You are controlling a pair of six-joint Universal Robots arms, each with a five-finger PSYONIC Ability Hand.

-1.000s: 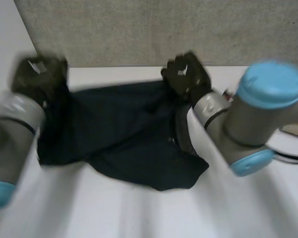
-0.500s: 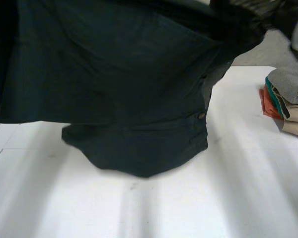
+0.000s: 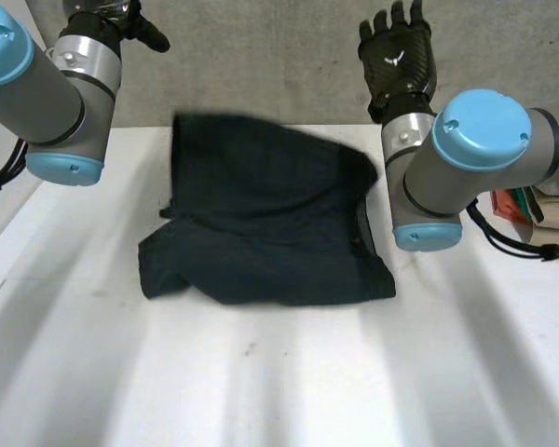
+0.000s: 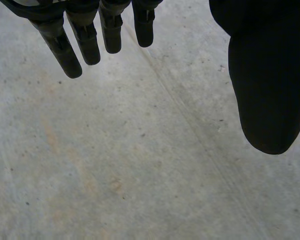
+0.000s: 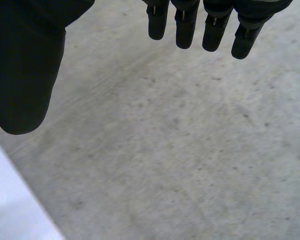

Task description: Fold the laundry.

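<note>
A dark garment (image 3: 261, 223) lies crumpled, long axis nine-to-three, at five o'clock from the left hand (image 3: 130, 23) and seven o'clock from the right hand (image 3: 398, 60), both spread and empty.

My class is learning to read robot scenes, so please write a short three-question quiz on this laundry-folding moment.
1. True or false: the right hand grips the dark shorts.
2. Where are the shorts? A) lying on the white table; B) on the floor; C) in a basket.
3. Name what lies beside the right arm, at the table's edge.
Key: 1 false, that hand is open and raised; 2 A; 3 a stack of folded clothes.
</note>
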